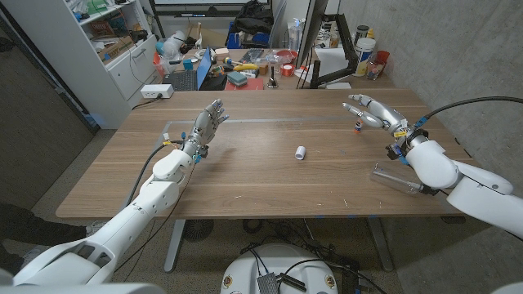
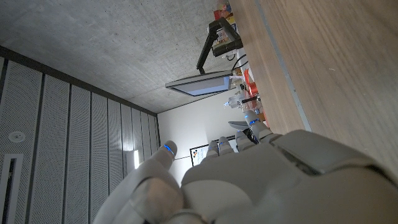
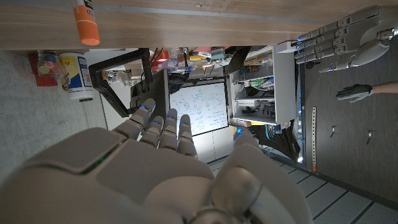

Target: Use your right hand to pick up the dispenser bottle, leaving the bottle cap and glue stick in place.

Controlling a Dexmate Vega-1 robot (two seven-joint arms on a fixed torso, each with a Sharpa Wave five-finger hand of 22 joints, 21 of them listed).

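Observation:
The dispenser bottle [image 1: 394, 178], clear plastic, lies on its side near the table's front right, close by my right forearm. A small white bottle cap [image 1: 300, 152] sits mid-table. The glue stick [image 1: 358, 125], white with an orange cap [image 3: 86, 22], stands at the far right just below my right hand [image 1: 372, 112]. That hand [image 3: 155, 168] hovers with its fingers spread, holding nothing, well beyond the bottle. My left hand [image 1: 211, 118] is raised over the table's left part, fingers apart and empty; the left wrist view shows its palm [image 2: 249, 180].
The wooden table [image 1: 245, 175] ends close behind the glue stick and just right of the bottle. Behind it stand a monitor arm [image 1: 327, 49], cluttered desks and shelves. A dark gloved hand [image 3: 357, 93] shows off the table in the right wrist view.

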